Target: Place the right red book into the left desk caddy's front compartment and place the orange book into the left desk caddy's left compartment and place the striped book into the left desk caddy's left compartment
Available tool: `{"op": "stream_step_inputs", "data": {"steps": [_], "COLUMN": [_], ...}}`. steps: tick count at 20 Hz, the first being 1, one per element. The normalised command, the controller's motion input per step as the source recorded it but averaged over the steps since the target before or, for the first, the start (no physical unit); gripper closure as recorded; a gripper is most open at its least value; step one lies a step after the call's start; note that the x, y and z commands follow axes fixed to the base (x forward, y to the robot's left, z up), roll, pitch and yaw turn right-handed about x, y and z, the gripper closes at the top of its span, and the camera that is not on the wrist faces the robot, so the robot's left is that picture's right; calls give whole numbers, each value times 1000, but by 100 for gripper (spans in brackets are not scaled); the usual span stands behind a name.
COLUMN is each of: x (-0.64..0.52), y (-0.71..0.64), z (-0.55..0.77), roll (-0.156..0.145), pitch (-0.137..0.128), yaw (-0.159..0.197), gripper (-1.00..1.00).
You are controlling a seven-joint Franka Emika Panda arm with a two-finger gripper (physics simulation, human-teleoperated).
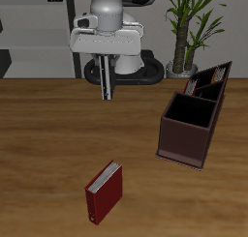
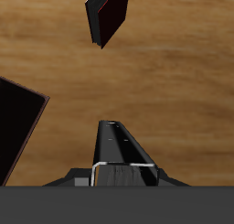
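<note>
The right red book (image 1: 104,191) stands upright on the table near its front edge, white page edges showing; in the wrist view it is the dark maroon book (image 2: 108,16). The left desk caddy (image 1: 184,139) stands farther back to the side, dark reddish-brown; its wall (image 2: 18,127) also shows in the wrist view. Its near compartments look dark and empty. In its far compartment stand what look like the orange book (image 1: 201,86) and another red book (image 1: 219,74), too small to be sure. My gripper (image 1: 105,89) hangs high above the table, shut on the striped book, well behind the red book.
A potted plant (image 1: 189,28) stands behind the caddy. The robot's base (image 1: 121,62) is at the table's back edge.
</note>
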Motion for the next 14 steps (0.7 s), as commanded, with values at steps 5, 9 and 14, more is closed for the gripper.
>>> {"op": "stream_step_inputs", "data": {"steps": [5,9,14], "x": [-403,-595,-408], "y": [106,341,276], "z": [-106,-58,-29], "roll": [-54,-89,-47], "pitch": [11,-46,-25], "yaw": [-30,-76,-159], "gripper": [100,100,100]}}
